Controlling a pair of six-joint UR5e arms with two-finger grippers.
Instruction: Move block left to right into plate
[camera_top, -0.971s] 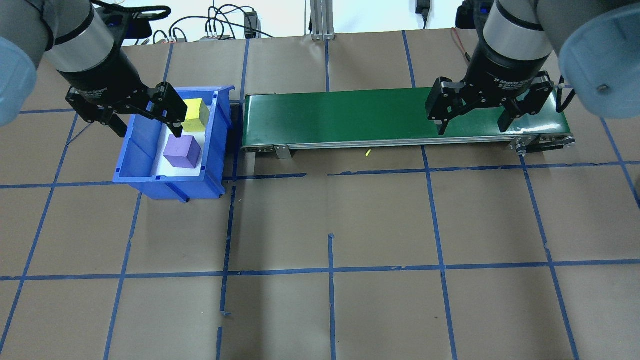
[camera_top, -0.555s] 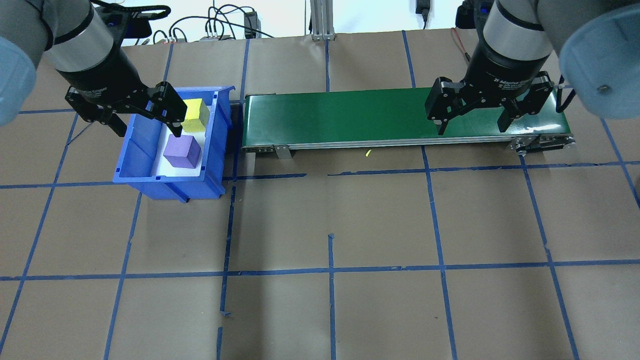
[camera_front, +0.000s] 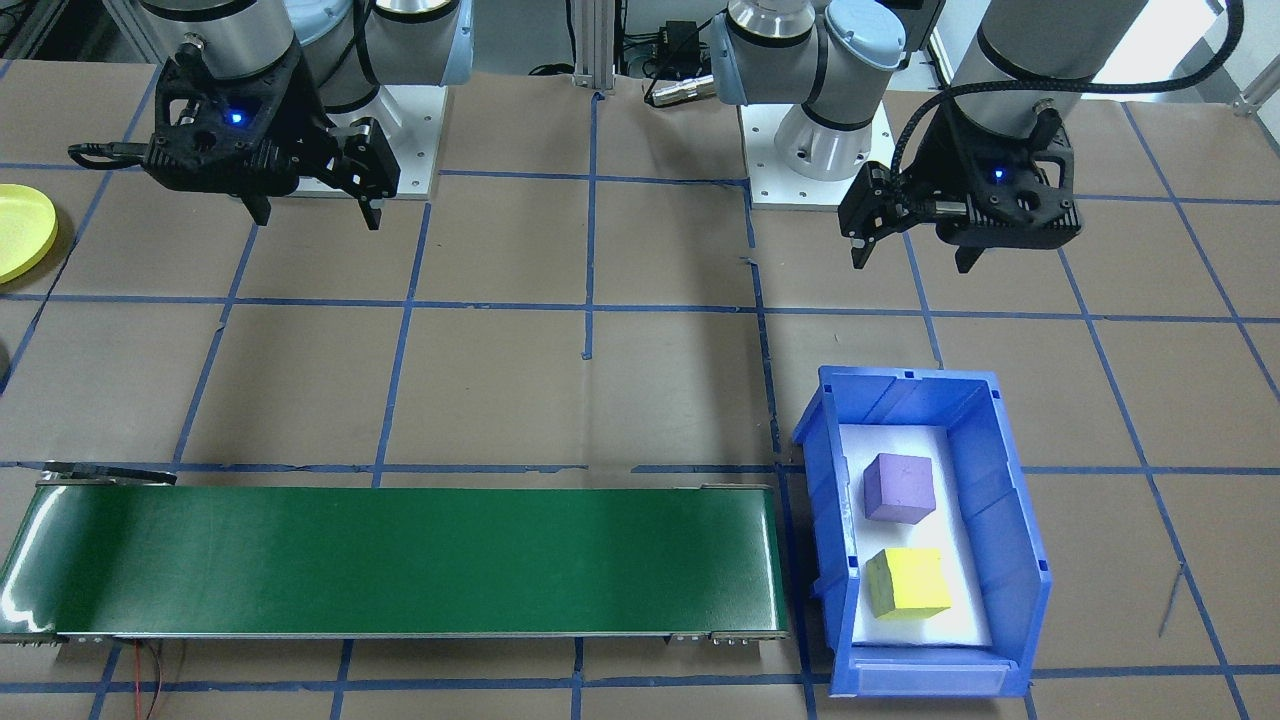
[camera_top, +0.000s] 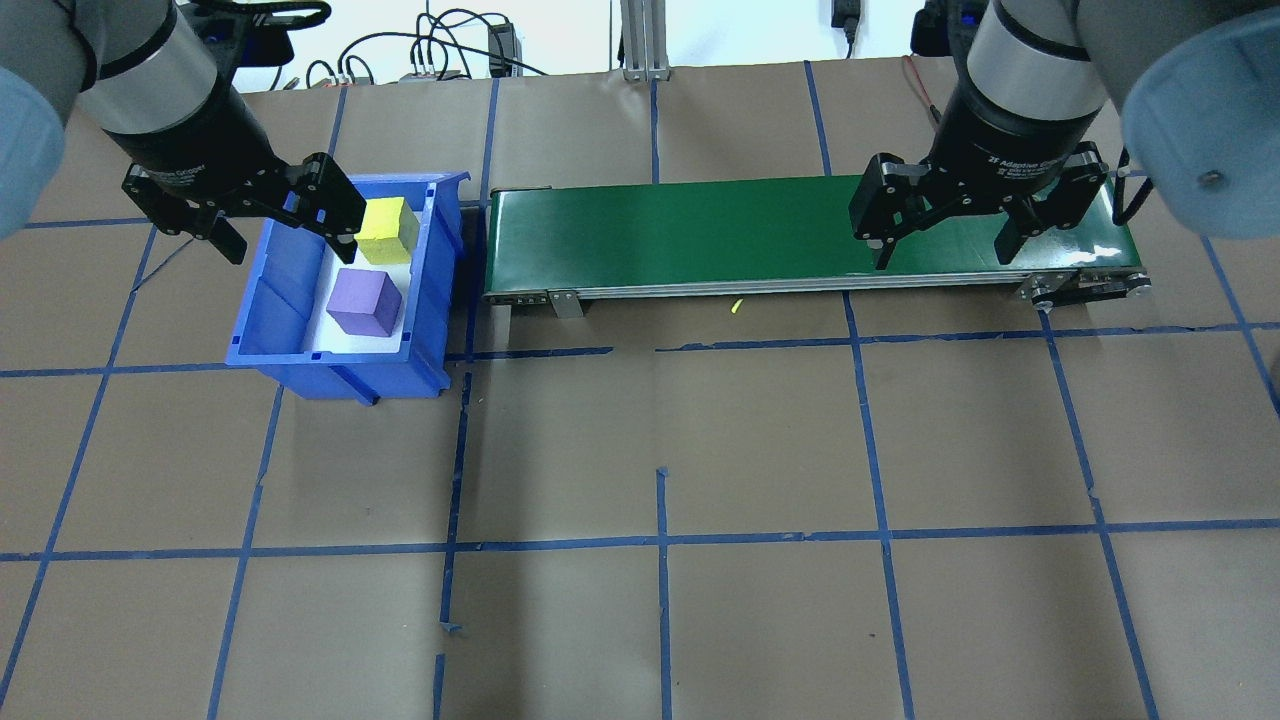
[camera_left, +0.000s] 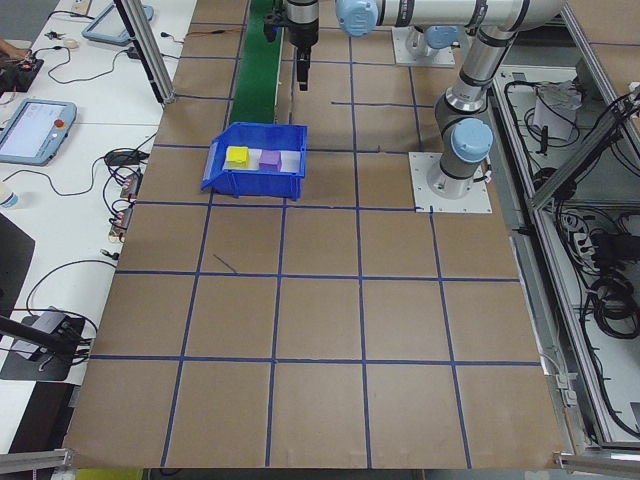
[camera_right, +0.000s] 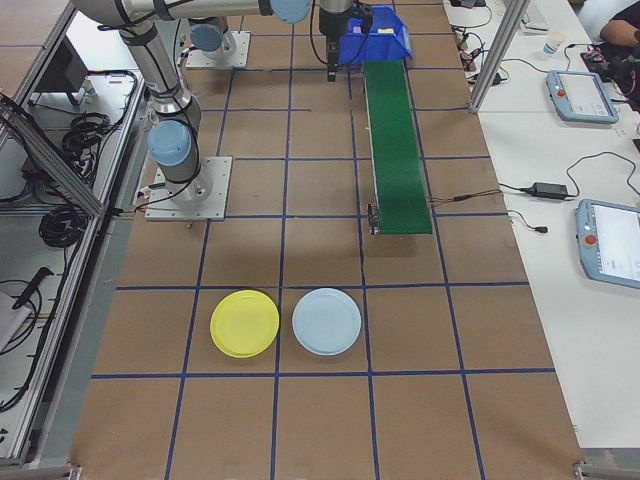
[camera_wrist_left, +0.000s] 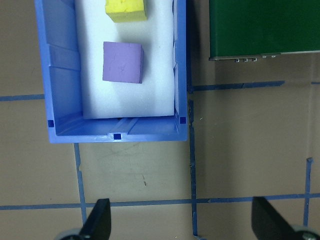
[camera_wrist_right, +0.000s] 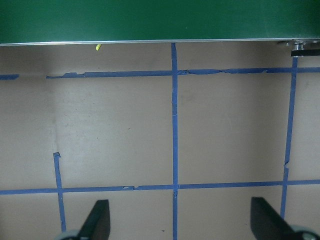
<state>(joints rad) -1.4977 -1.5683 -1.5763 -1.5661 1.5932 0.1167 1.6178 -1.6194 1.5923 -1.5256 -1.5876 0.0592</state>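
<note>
- Hovering above the tabletop (camera_top: 660, 420), left pincer (camera_top: 285, 228) hangs high over the paper just in front of the blue bin (camera_top: 262, 300), fingers spread wide, nothing held.
- Bin walls stand close around both cubes; its top is open, and bare brown paper with blue tape lines lies all around it.
- Purple block (camera_top: 364, 303) sits on the white bin floor, farther back than the left pincer and well below it, not touching it; wrist view shows it ahead of the fingertips.
- Yellow block (camera_top: 386, 231) lies behind the purple one, far below and beyond the pincer's fingers, apart from them.
- Green conveyor (camera_top: 700, 240) starts just right of the bin and runs rightward, top bare.
- Right pincer (camera_top: 940, 238) hangs over the bare paper in front of the conveyor, spread wide, empty.
- Yellow plate (camera_right: 244, 323) lies well beyond the conveyor's right end, just beside a pale blue plate (camera_right: 326, 321), far from both pincers.
</note>
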